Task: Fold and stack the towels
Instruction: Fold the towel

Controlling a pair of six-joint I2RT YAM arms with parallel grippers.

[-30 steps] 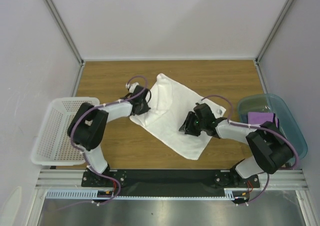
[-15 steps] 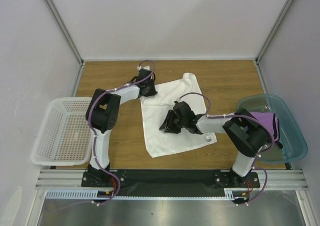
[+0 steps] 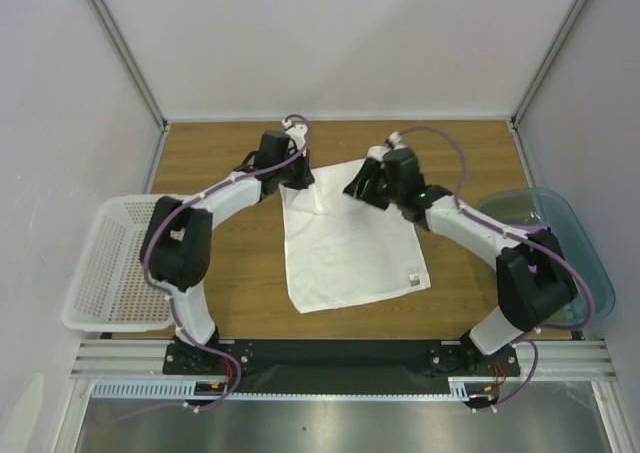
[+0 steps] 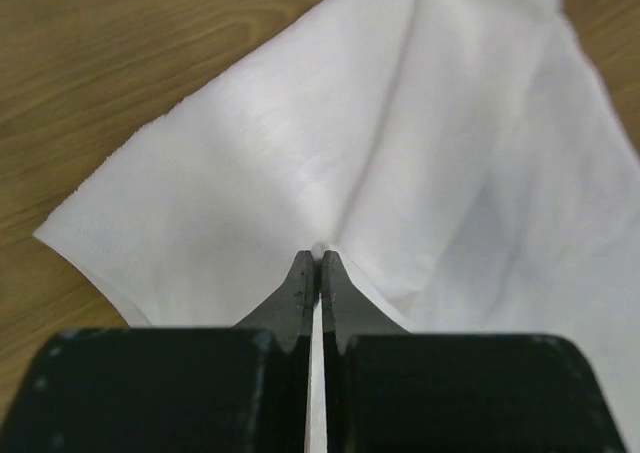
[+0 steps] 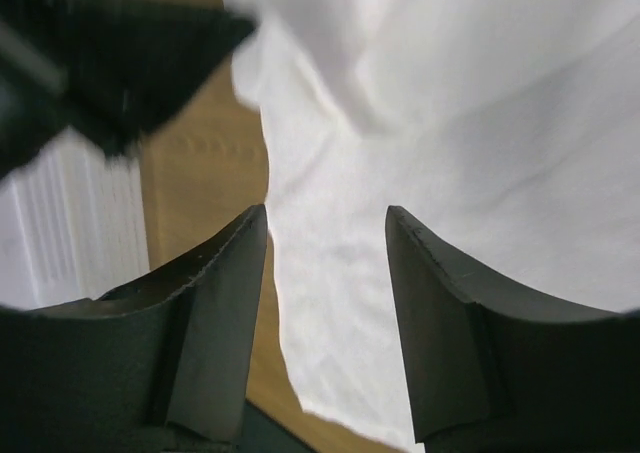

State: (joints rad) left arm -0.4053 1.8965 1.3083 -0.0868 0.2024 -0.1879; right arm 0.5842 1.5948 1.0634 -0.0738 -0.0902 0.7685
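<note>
A large white towel (image 3: 350,248) lies spread flat on the wooden table, with a small tag near its near right corner. My left gripper (image 3: 296,183) is at the towel's far left corner. In the left wrist view it (image 4: 318,257) is shut on a pinched ridge of the white towel (image 4: 300,153). My right gripper (image 3: 358,190) hovers over the towel's far edge, to the right of the left one. Its fingers (image 5: 325,223) stand open with nothing between them, and the white towel (image 5: 450,123) lies below.
A white perforated basket (image 3: 120,263) sits at the left table edge. A translucent teal bin (image 3: 560,243) sits at the right edge, partly behind my right arm. Bare wood shows around the towel. White walls enclose the far side.
The towel has been swung round and pulled out flatter. Both arms have moved to its far edge; the right gripper left the towel's middle and opened wider. The left stays shut on its corner.
</note>
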